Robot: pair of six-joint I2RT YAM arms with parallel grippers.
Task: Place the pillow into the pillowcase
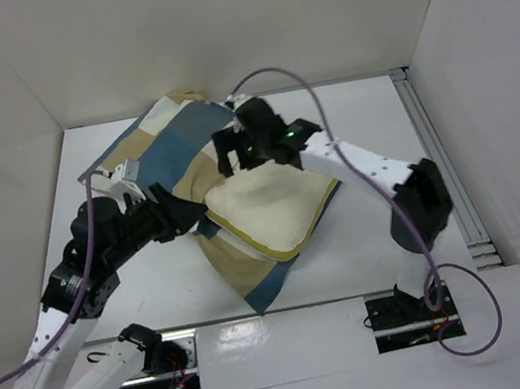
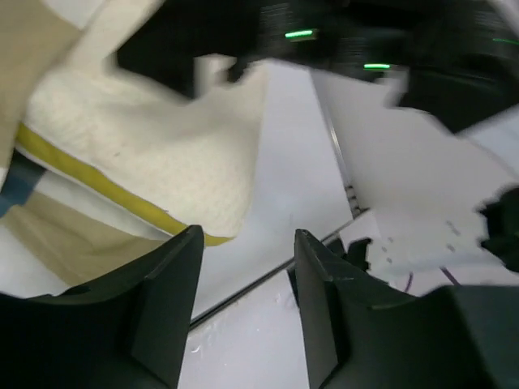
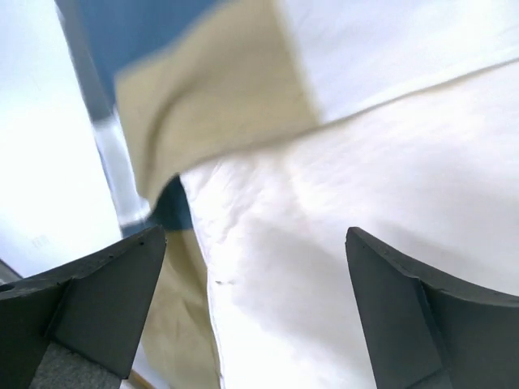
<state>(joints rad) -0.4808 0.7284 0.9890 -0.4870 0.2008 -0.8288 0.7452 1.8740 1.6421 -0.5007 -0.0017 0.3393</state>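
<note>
The checked blue, tan and cream pillowcase (image 1: 180, 138) lies crumpled on the white table (image 1: 359, 127), running from the back toward the near edge. The cream pillow (image 1: 272, 207) with its yellow edge rests on top of it, most of it outside the case. My left gripper (image 1: 197, 210) is at the pillow's left edge, jaws open and empty (image 2: 247, 243), with the pillow (image 2: 154, 154) up to their left. My right gripper (image 1: 233, 154) hovers over the pillow's far edge, jaws wide open (image 3: 255, 243) above the pillow (image 3: 365, 186) and a pillowcase fold (image 3: 219, 97).
White walls close in the table at the back and both sides. A metal rail (image 1: 447, 171) runs along the right side. Purple cables (image 1: 279, 75) loop over both arms. The arm bases (image 1: 407, 315) sit at the near edge.
</note>
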